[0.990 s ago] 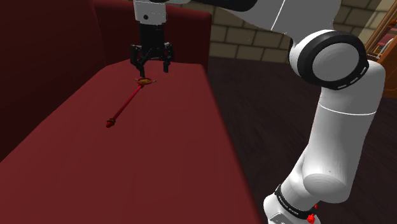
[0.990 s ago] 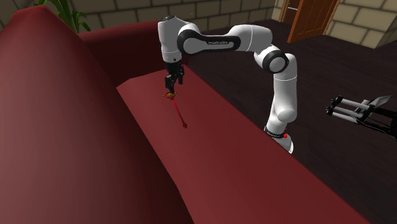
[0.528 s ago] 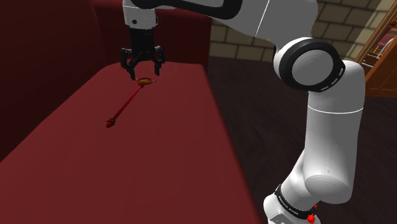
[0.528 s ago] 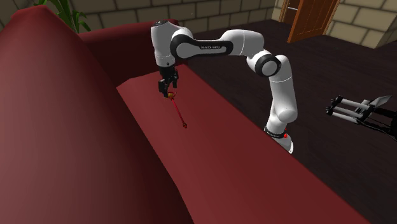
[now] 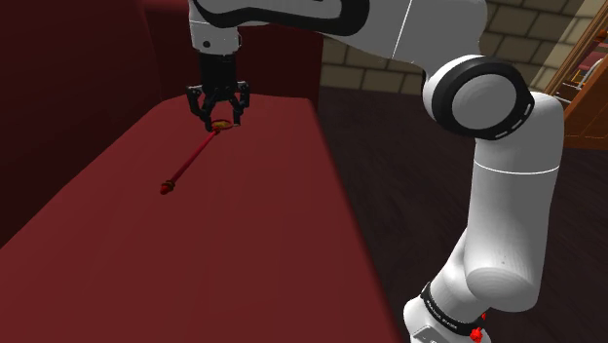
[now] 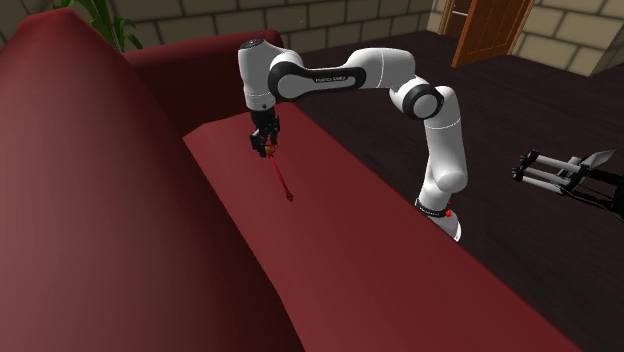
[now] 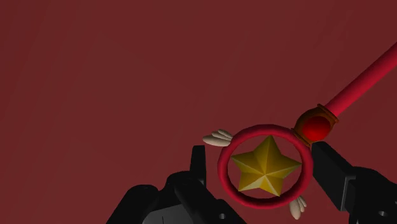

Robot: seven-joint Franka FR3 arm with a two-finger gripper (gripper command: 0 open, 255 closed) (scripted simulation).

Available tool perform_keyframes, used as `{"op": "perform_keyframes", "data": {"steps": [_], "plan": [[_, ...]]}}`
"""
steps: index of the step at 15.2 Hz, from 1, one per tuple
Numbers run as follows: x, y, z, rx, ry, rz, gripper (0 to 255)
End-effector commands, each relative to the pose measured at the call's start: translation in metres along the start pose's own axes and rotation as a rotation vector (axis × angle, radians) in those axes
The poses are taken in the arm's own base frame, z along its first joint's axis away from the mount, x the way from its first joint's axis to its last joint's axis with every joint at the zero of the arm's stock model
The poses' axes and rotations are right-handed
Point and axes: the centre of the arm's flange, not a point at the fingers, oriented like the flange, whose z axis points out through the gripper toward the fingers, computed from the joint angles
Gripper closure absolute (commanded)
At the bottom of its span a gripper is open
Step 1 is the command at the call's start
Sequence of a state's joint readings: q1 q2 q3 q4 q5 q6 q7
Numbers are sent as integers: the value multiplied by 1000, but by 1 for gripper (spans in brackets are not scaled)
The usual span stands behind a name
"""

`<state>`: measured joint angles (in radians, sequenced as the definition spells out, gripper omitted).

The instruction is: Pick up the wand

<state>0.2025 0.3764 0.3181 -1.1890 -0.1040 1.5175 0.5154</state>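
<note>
Now, shoulder view: your all-black two-finger hand (image 5: 220,121) hangs open over the ringed head of the slim red wand (image 5: 198,154), which lies flat on the dark red sofa seat (image 5: 244,224).
Second exterior view: the shaft trails along the seat, so descend straight.
Wrist view: the fingers (image 7: 198,159) flank the gold-starred ring, the right one against its edge. Close evenly and low.

The wand (image 7: 266,167) looks glossy and smooth in red and gold; the dark red sofa (image 5: 244,253) is smooth and matt.

Red star-headed wand (image 7: 267,167), lying flat
</note>
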Motion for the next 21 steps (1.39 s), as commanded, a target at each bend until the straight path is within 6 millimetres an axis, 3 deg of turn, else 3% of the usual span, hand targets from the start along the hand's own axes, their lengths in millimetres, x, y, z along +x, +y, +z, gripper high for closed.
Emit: {"op": "perform_keyframes", "data": {"steps": [1,6,21], "plan": [[0,0,1,-1,-1,0,255],[-1,1,1,-1,-1,0,255],[-3,1,-78,-1,-1,0,255]]}}
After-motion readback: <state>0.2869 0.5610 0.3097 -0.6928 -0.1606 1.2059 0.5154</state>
